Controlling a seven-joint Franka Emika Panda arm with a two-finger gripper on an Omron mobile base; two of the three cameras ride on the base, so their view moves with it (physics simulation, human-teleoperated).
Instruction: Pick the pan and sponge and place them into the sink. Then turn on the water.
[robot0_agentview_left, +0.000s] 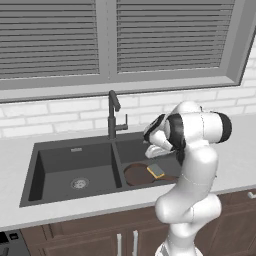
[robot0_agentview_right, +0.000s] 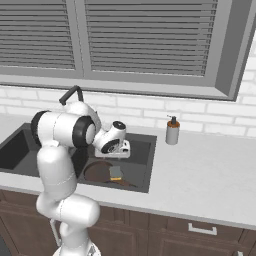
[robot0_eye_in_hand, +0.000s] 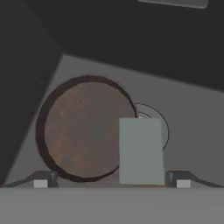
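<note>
The reddish-brown pan (robot0_eye_in_hand: 85, 129) lies flat on the floor of the right basin of the dark sink (robot0_agentview_left: 35, 170); it also shows as the pan (robot0_agentview_left: 139, 174) and the pan (robot0_agentview_right: 100, 172) in the base views. The sponge (robot0_eye_in_hand: 141, 151) rests with its grey-green face up, overlapping the pan's edge, seen too as the sponge (robot0_agentview_left: 155, 171) and the sponge (robot0_agentview_right: 116, 173). My gripper (robot0_eye_in_hand: 111, 180) hovers open just above them, its tips wide apart with nothing held. The faucet (robot0_agentview_left: 114, 115) stands behind the divider, no water running.
A round steel drain (robot0_eye_in_hand: 153, 114) peeks out behind the sponge, and another drain (robot0_agentview_left: 79, 183) sits in the left basin. A soap dispenser (robot0_agentview_right: 172, 131) stands on the counter right of the sink. Brick wall and window blinds rise behind.
</note>
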